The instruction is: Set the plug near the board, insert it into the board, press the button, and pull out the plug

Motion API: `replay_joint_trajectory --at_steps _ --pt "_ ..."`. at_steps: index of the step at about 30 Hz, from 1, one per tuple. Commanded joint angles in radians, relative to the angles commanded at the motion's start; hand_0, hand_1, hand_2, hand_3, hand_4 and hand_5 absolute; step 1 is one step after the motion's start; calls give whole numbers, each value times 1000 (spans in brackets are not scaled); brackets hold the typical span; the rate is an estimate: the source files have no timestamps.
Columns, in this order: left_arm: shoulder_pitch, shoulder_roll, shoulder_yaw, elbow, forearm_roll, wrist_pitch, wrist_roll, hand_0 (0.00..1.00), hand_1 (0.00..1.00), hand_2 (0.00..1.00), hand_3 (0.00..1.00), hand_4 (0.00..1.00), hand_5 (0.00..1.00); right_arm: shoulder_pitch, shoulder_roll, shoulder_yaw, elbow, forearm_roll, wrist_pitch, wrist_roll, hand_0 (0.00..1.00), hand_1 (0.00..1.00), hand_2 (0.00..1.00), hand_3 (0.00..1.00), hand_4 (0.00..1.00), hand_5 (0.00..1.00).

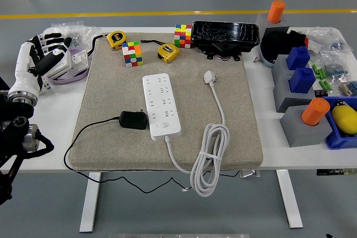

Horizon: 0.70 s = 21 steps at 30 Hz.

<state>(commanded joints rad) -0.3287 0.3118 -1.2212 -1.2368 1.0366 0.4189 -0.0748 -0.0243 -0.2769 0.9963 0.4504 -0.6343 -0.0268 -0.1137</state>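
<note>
The left hand is hovering at the table's left edge, over some bagged items, with its black fingers loosely spread and gripping nothing. The right hand is lying outside the view.

The black plug is lying on the beige mat, well apart from the fingers, toward the near side and inward of them. It is resting just beside the long left edge of the white board, possibly touching it (the contact cannot be confirmed). Its thin black cord is trailing off toward the near left edge of the mat. The board's round button is sitting at the end nearest the robot, farther inward from the fingers than the plug.

Judged from this layout, the plug is already sitting near the board, so the insertion step is now due, yet no grasp is made. The next move is calling for the fingers to travel inward and toward the near edge, close on the plug body, orient its prongs downward, and align them over a free socket
</note>
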Motion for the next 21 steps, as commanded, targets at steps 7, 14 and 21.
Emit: replay_joint_trajectory --at_steps 7,14,21 --pt "2 9 13 1 12 1 -1 548 658 658 608 864 348 1 -1 -7 1 2 0 0 683 688 697 602 938 532" --pt "10 54 89 -19 121 -12 10 564 663 673 620 867 337 2 -6 -13 1 2 1 -1 681 688 697 603 938 532" --pt "23 113 177 -47 222 -12 16 601 676 683 629 873 323 2 -12 -20 1 1 1 -1 682 689 697 602 938 531"
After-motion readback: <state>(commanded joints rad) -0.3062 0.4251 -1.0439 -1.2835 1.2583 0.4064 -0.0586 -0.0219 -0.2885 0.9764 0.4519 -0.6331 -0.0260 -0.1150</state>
